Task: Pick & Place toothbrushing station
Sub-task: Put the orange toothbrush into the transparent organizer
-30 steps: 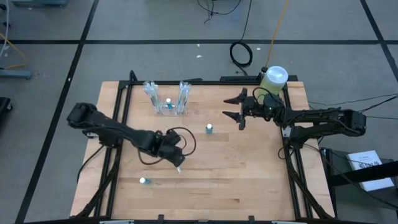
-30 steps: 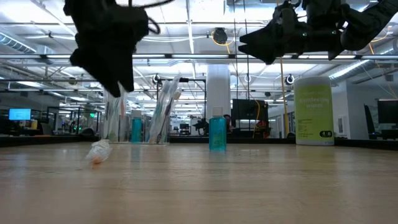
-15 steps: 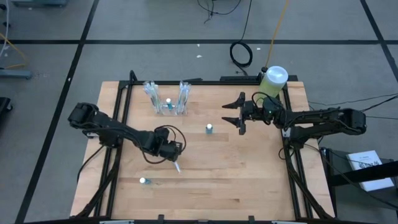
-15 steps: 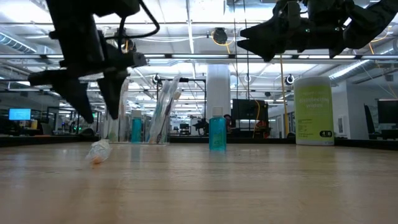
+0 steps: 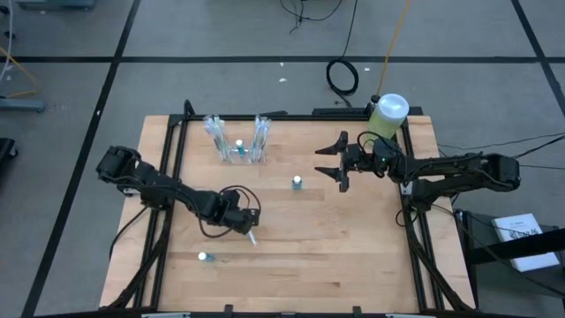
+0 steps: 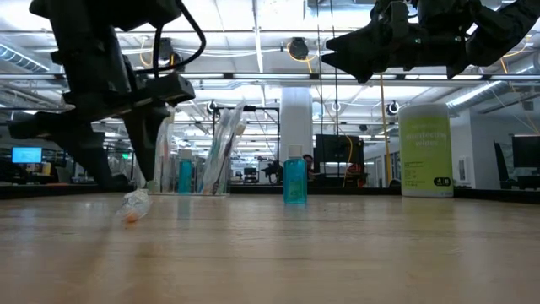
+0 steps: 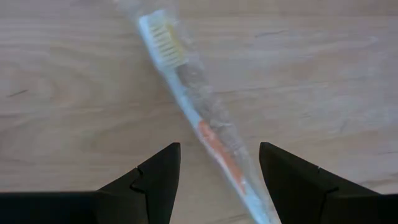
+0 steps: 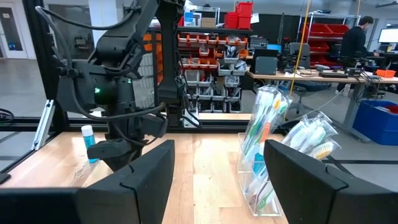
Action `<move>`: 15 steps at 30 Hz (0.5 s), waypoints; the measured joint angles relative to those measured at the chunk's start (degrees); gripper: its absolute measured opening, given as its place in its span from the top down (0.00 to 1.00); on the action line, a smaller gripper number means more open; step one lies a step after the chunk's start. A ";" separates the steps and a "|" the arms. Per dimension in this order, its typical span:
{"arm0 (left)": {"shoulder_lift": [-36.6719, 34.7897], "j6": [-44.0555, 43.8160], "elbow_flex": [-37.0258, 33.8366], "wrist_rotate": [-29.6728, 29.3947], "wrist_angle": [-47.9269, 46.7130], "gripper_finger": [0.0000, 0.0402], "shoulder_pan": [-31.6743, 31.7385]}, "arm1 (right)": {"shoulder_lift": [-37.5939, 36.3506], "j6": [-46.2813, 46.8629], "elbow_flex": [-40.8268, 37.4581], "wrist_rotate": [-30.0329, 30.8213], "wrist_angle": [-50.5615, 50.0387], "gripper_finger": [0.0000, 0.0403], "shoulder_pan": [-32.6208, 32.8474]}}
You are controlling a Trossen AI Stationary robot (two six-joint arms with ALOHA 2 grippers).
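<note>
The toothbrushing station [image 5: 238, 141] is a clear holder with wrapped toothbrushes and a small blue bottle in it. It stands on its base near the table's far edge, and shows in the low view [image 6: 202, 156] and the right wrist view [image 8: 267, 149]. My left gripper [image 7: 217, 177] is open, low over the table's middle left [image 5: 249, 226]. Its fingers stand on either side of a wrapped toothbrush [image 7: 199, 118] lying flat on the table. My right gripper [image 5: 328, 162] is open and empty, raised above the table right of centre.
A small blue bottle [image 5: 297, 183] stands at the table's middle. Another small bottle [image 5: 204, 257] is near the left front. A large green bottle with a white cap [image 5: 388, 110] stands at the far right corner. Bare wood lies along the front and right.
My left gripper has come down over the wrapped toothbrush, which has stayed lying on the table.
</note>
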 joint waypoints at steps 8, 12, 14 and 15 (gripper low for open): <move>4.47 -0.71 0.00 1.22 0.92 0.44 0.65 | -0.01 -0.01 -0.01 0.01 0.02 0.40 0.00; 7.90 0.88 0.41 5.51 2.04 0.44 2.76 | 0.00 0.00 -0.02 0.02 0.00 0.40 0.00; 8.43 2.10 0.50 7.07 2.02 0.44 3.43 | 0.00 0.21 -0.02 0.01 -0.15 0.40 0.00; 8.45 2.52 0.50 7.62 2.03 0.44 3.60 | 0.00 0.27 -0.02 0.01 -0.05 0.40 0.00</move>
